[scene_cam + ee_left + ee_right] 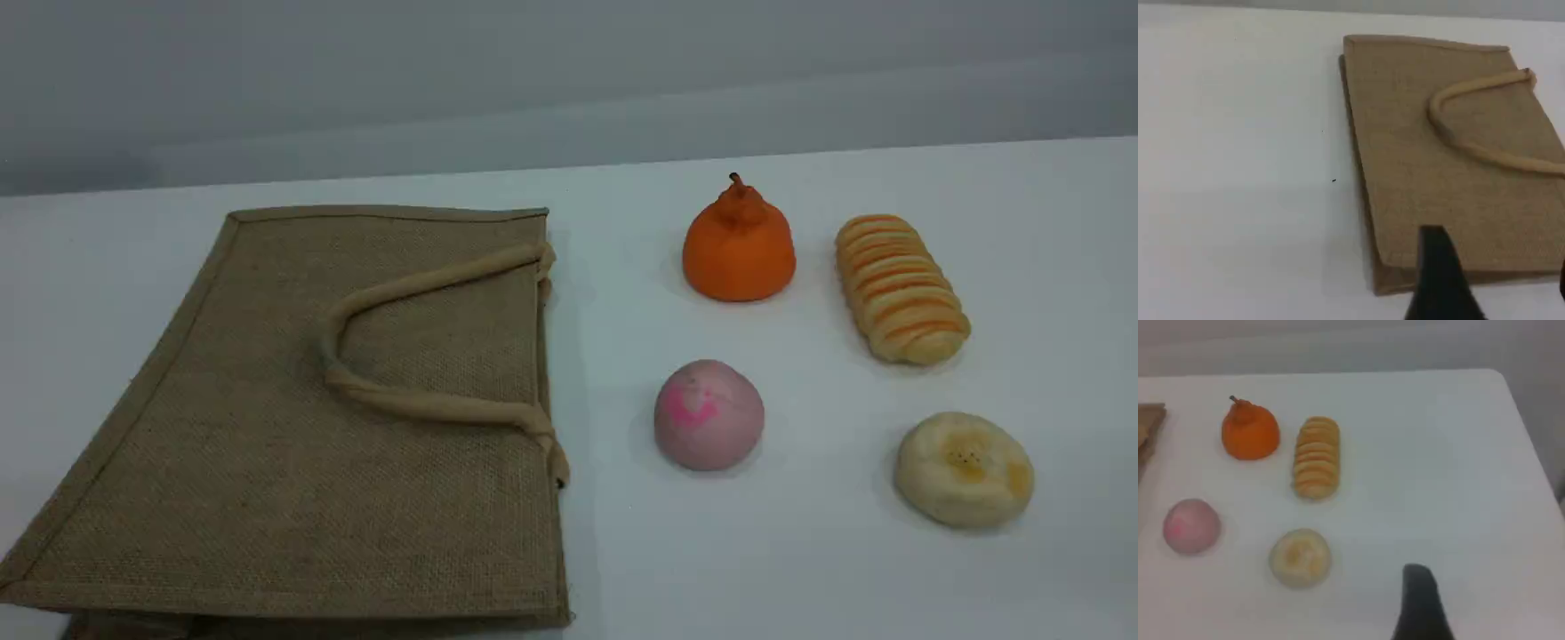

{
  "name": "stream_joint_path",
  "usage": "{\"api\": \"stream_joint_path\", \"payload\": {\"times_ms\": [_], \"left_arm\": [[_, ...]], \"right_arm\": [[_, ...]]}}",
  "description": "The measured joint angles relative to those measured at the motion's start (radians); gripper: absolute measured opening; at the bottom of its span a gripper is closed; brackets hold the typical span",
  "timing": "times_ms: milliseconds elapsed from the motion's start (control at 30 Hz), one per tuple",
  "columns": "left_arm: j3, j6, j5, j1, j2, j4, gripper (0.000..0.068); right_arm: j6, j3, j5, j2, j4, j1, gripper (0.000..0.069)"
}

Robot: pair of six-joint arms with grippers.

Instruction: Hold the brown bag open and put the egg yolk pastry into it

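Note:
The brown bag [267,444] lies flat on the left of the white table, its mouth facing right and its beige loop handle [418,404] folded onto it. The egg yolk pastry [965,468], a pale flattened bun with yellow patches, rests at the front right. Neither arm shows in the scene view. In the left wrist view the left gripper [1498,267] hovers open over the bag [1438,167] near its lower edge, holding nothing. In the right wrist view one dark fingertip [1418,593] of the right gripper hangs to the right of the pastry [1300,558], apart from it.
A pink-marked ball [709,414] sits between bag and pastry. Behind them stand an orange pear-shaped piece [739,242] and a long orange-striped bread [901,289]. The table's right edge [1531,453] runs close by in the right wrist view.

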Motion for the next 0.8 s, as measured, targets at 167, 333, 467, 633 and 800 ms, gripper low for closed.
{"api": "stream_joint_path", "payload": {"times_ms": [167, 333, 467, 633, 800], "left_arm": [[0.000, 0.000, 0.000, 0.000, 0.000, 0.000, 0.0384], [0.000, 0.001, 0.000, 0.000, 0.000, 0.000, 0.0384], [0.000, 0.000, 0.000, 0.000, 0.000, 0.000, 0.0384], [0.000, 0.000, 0.000, 0.000, 0.000, 0.000, 0.0384], [-0.011, 0.012, -0.019, 0.000, 0.005, 0.006, 0.0384]], "right_arm": [[0.000, 0.000, 0.000, 0.000, 0.000, 0.000, 0.0416], [0.000, 0.000, 0.000, 0.000, 0.000, 0.000, 0.0416], [0.000, 0.000, 0.000, 0.000, 0.000, 0.000, 0.0416], [-0.001, 0.000, 0.000, 0.000, 0.000, 0.000, 0.0416], [-0.001, 0.000, -0.002, 0.000, 0.001, 0.000, 0.0416]]}}
